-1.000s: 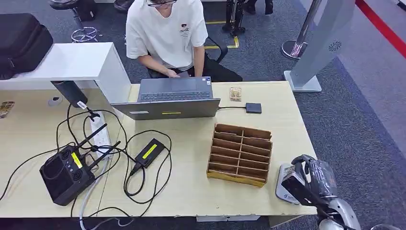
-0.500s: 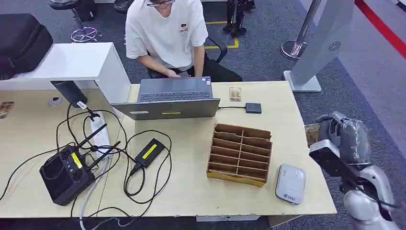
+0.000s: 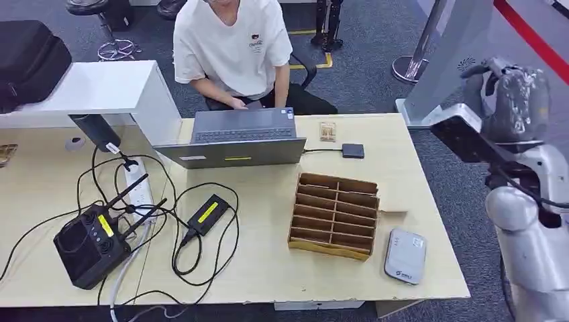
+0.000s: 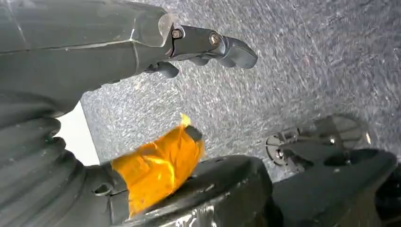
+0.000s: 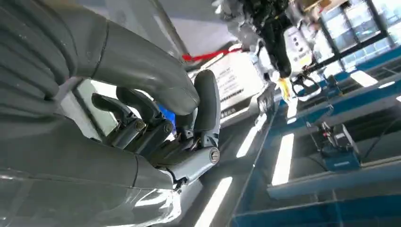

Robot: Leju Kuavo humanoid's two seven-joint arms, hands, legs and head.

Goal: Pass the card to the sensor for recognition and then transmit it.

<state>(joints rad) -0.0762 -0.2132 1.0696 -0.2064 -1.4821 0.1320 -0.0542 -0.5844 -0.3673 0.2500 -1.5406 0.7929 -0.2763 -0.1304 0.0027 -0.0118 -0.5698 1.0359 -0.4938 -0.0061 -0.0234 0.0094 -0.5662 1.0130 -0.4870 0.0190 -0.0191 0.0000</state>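
Observation:
My right hand [image 3: 508, 96] is raised high off the table's right edge, level with its far end. In the right wrist view its fingers [image 5: 156, 125] are curled in against the thumb, and I see no card between them. A small tan card-sized piece [image 3: 394, 212] lies flat on the table beside the wooden organizer [image 3: 335, 216]. The grey-white sensor pad [image 3: 405, 255] lies at the front right corner. A patterned card [image 3: 329, 131] lies by the laptop [image 3: 239, 137]. My left hand [image 4: 208, 47] hangs over grey carpet, fingers apart, holding nothing.
A person in a white shirt [image 3: 231, 47] sits behind the laptop. A small dark box [image 3: 353, 150] is cabled to it. A black controller [image 3: 90, 245], a power adapter [image 3: 209, 213] and cables cover the table's left half. A grey stand [image 3: 436, 74] rises behind my right hand.
My right hand rose from over the sensor pad, past the table's right edge, to high at the far right. The card seen beside it half a second ago is gone; a tan piece now lies by the organizer.

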